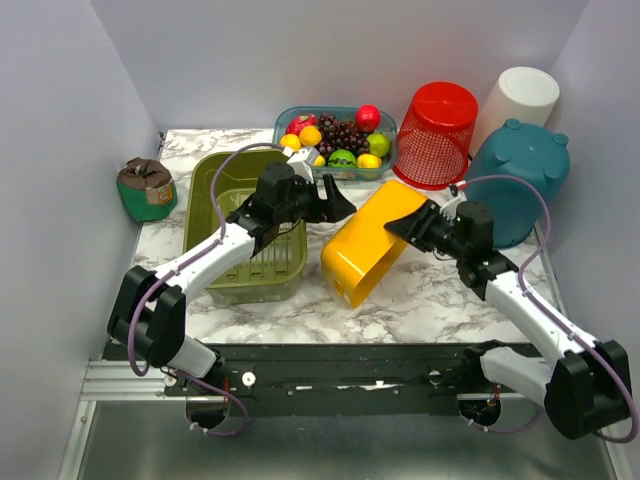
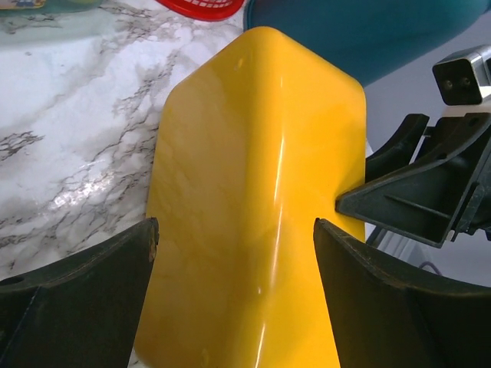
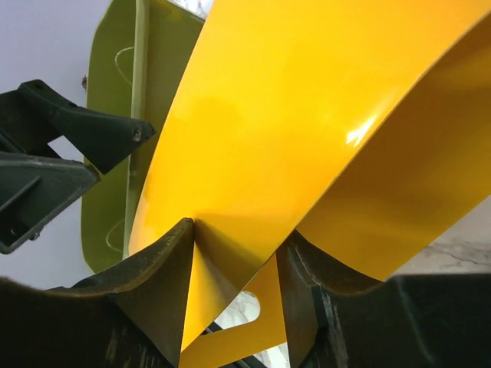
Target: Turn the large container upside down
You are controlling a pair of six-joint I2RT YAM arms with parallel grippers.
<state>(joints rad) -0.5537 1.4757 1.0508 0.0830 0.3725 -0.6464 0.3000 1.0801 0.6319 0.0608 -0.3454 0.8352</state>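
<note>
Yellow container (image 1: 370, 245) tilted beside green basket (image 1: 225, 180), right claw (image 1: 398, 228) pinching it, left claw (image 1: 340, 205) spread

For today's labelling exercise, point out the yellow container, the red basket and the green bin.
yellow container (image 1: 372, 238), top external view, its glossy side wall.
red basket (image 1: 433, 148), top external view, its slatted side.
green bin (image 1: 202, 205), top external view, its left wall.

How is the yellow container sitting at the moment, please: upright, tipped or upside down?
Tipped: the yellow container lies slanted, neither upright nor inverted, its wall pinched between the right fingers.
</note>
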